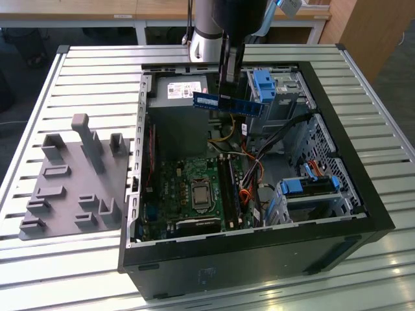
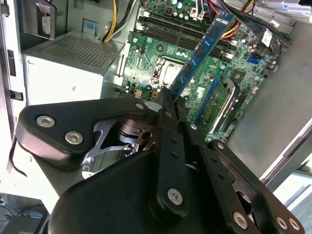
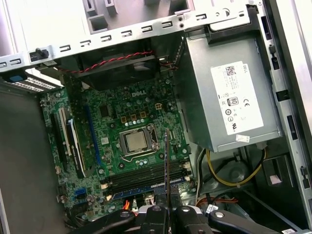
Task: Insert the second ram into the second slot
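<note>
Gripper fingers pinch ram mid-length, ends sticking out either side; mobo slots lie well below fingertips. Carry step, prob.; ram not yet squared over them.

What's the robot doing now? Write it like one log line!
fingers: shut on second ram | ram: held over open case | slot: not entered

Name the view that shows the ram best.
Second wrist view: the ram shows its blue face along most of its length. The exterior view shows it side-on but small; the first wrist view, just its thin edge.
</note>
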